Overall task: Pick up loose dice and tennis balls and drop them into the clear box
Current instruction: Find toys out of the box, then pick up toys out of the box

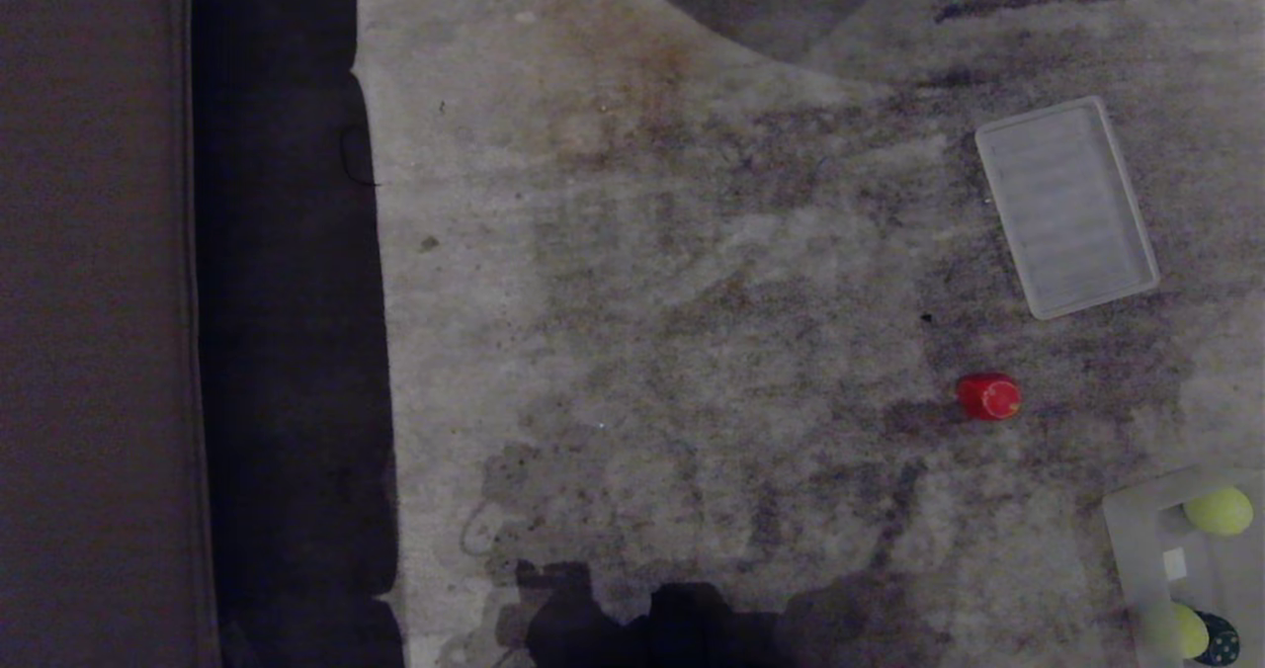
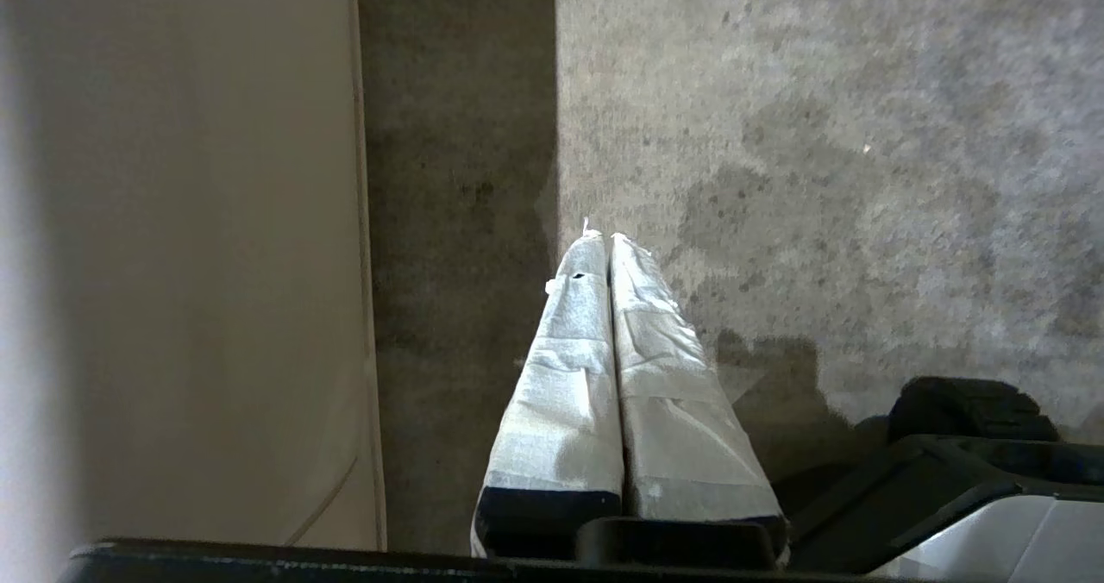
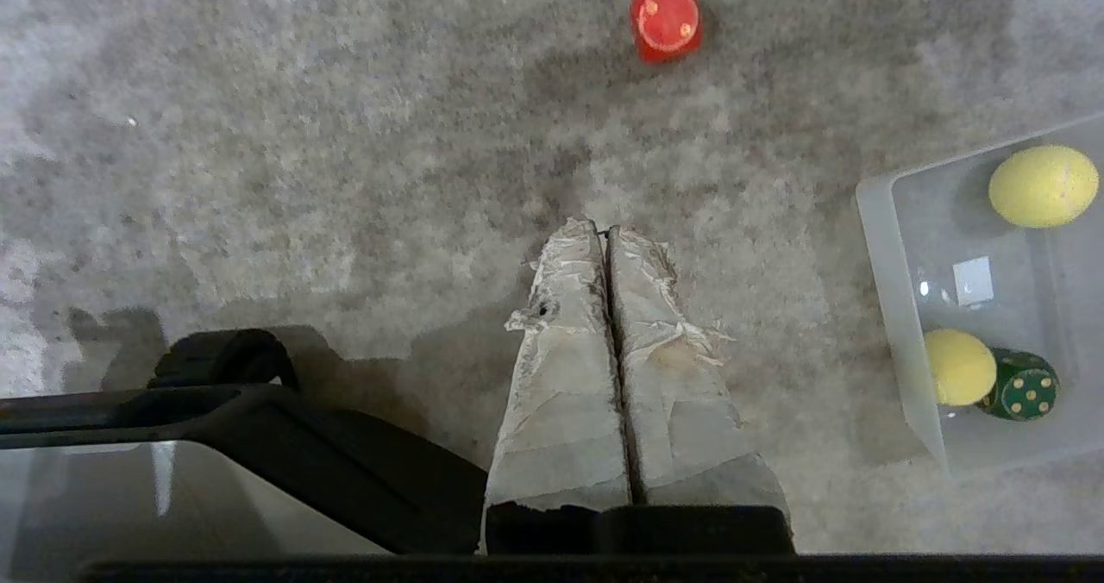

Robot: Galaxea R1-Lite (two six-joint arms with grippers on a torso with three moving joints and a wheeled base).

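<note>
Worn, blotchy grey carpet (image 1: 692, 302) under the rig; a dark strip and a plain brown panel (image 1: 94, 312) run along my left side in head view. My R gripper (image 3: 606, 231) hangs over bare carpet, taped fingers (image 3: 565, 376) pressed together, nothing between them. L gripper (image 2: 604, 236) same: fingers tight together, empty, over carpet near the dark strip. Neither arm shows in head view. Out from R gripper: red die (image 3: 665, 21) lies loose on carpet ahead of the tips, apart from everything. Box (image 3: 893, 324) sits off to the R side w/ two balls (image 3: 1043, 185) and a green die (image 3: 1024, 385) inside; one ball touches the green die. Lid (image 1: 1066, 207) lies flat on carpet beyond the red die, well apart from box.
</note>
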